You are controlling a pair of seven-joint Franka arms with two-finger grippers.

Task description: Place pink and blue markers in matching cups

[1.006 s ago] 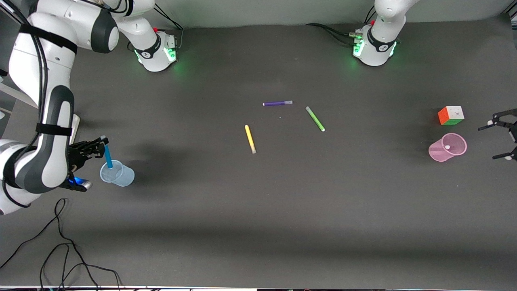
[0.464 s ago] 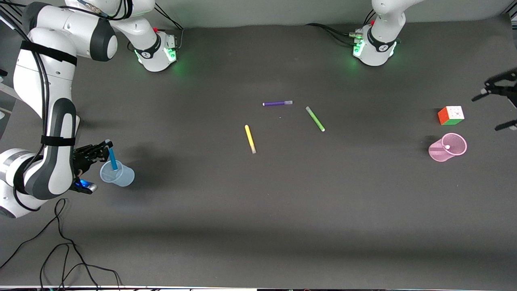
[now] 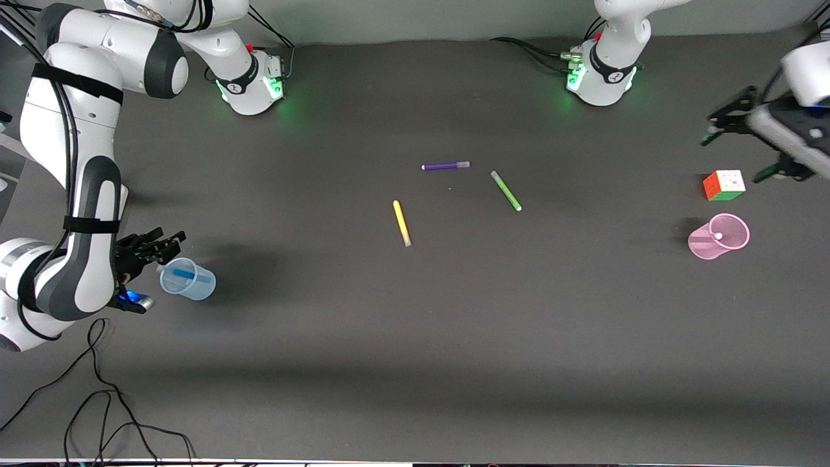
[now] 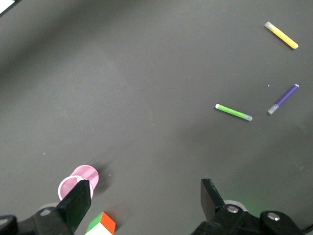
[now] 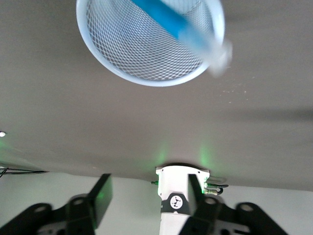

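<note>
The fingers (image 3: 170, 241) of the right gripper (image 3: 155, 245) stand apart and hold nothing, hovering just above the rim of the blue cup (image 3: 188, 279) at the right arm's end of the surface (image 3: 415, 337). The blue marker (image 3: 185, 275) lies inside this cup, tilted across its mouth; in the right wrist view the marker (image 5: 171, 19) leans against the wall of the cup (image 5: 146, 49), its pale cap end resting at the rim. The left gripper (image 3: 746, 146) is raised over the left arm's end of the surface, its fingers (image 4: 80, 200) spread wide and empty. Below it, a multicoloured cube (image 3: 724, 185) sits on the surface, and the pink cup (image 3: 718, 237) stands just beside the cube, nearer the front camera, with the pink marker's white tip (image 3: 717, 235) showing at its mouth. Near the middle of the surface lie three loose pens, well apart from both cups: a purple pen (image 3: 445, 166), a green pen (image 3: 506, 191) and a yellow pen (image 3: 401, 222), the last nearest the front camera.
</note>
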